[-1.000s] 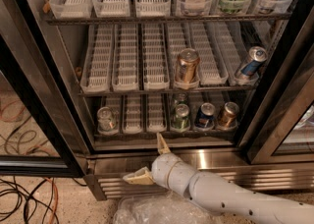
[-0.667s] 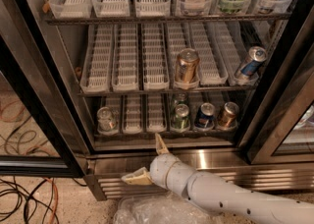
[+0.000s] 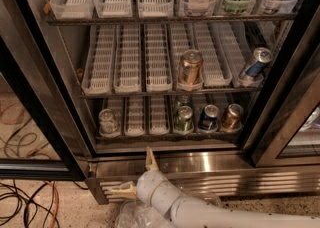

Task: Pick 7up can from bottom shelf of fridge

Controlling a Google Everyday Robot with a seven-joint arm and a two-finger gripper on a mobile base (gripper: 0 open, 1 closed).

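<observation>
The 7up can [image 3: 108, 121], pale silver-grey, stands upright at the left end of the bottom shelf [image 3: 145, 133] of the fridge [image 3: 45, 97], in a white slotted lane tray. My gripper [image 3: 136, 174] is open and empty. It sits below the shelf in front of the steel base, slightly right of the can and well short of it. One finger [image 3: 150, 158] points up toward the shelf edge and the other points left. The white arm [image 3: 210, 212] comes in from the lower right.
On the bottom shelf to the right stand a green can [image 3: 184, 118], a blue can [image 3: 208, 117] and a copper can [image 3: 232, 116]. The middle shelf holds a gold can [image 3: 190, 68] and a tilted blue can [image 3: 255, 64]. Black door frames flank the opening. Cables [image 3: 25, 202] lie on the floor at left.
My gripper has moved a little left and down in the view, away from the shelf edge. It stays open. The cans have not moved.
</observation>
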